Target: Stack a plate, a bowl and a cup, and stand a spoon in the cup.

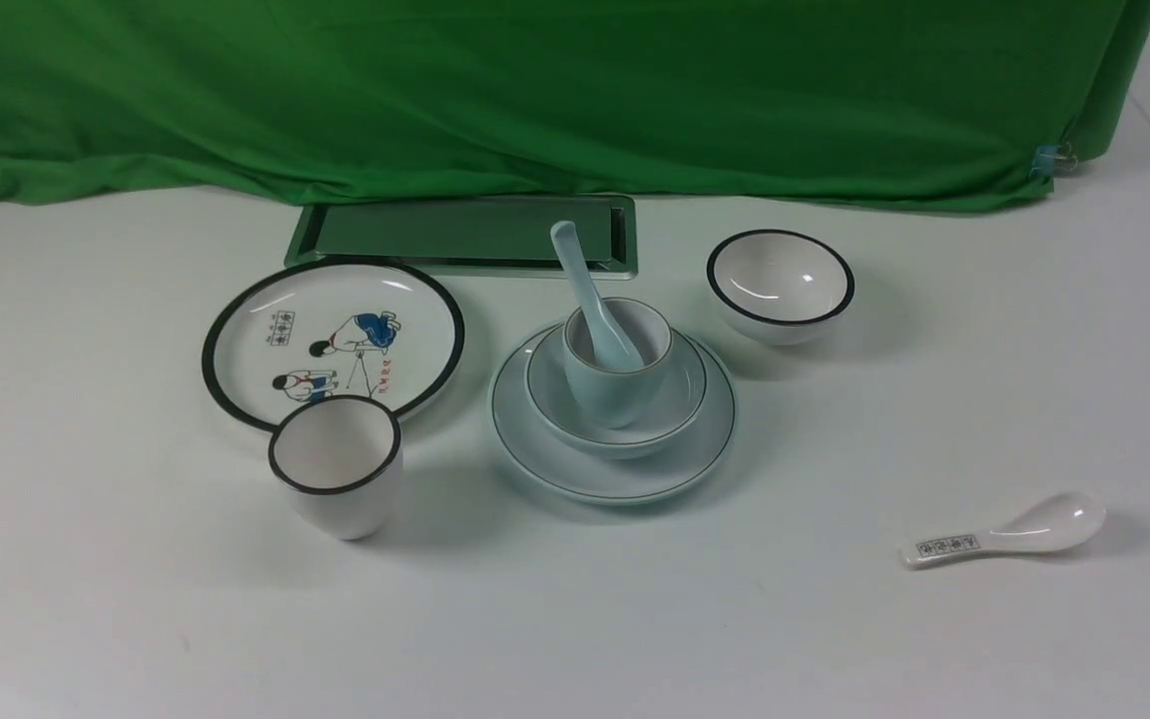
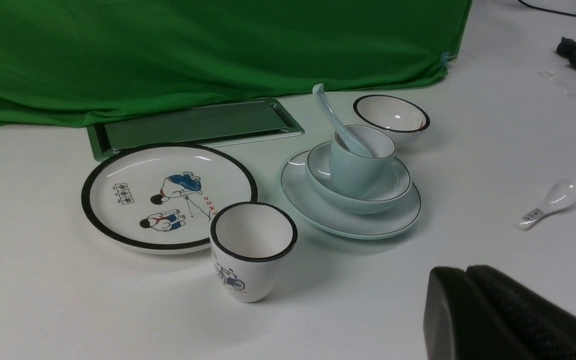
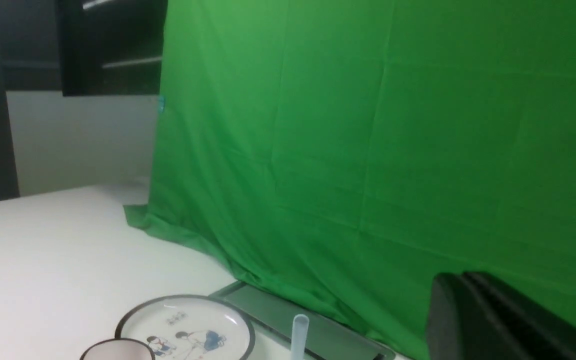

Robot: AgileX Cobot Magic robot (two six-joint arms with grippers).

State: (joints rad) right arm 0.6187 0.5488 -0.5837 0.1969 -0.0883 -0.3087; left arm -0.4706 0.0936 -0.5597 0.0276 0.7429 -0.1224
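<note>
The pale blue-green plate [image 1: 615,474] lies mid-table with the wide bowl [image 1: 683,397] on it. The handleless cup [image 1: 615,389] stands in the bowl. The spoon [image 1: 583,285] stands in the cup, its handle leaning up and back. The left wrist view shows the same stack: plate [image 2: 348,226], bowl [image 2: 395,186], cup [image 2: 353,175], spoon [image 2: 332,114]. My left gripper [image 2: 463,268] is shut and empty, raised over the table, near of the stack. My right gripper [image 3: 461,273] is shut and empty, raised before the green cloth. Only the spoon's handle tip [image 3: 299,334] shows there.
A white cartoon plate [image 1: 332,340] and a black-rimmed white cup [image 1: 337,464] sit left of the stack. A black-rimmed white bowl [image 1: 780,285] is at back right, a labelled white spoon [image 1: 1009,534] at front right. A metal hatch [image 1: 465,235] lies before the green cloth [image 1: 535,90].
</note>
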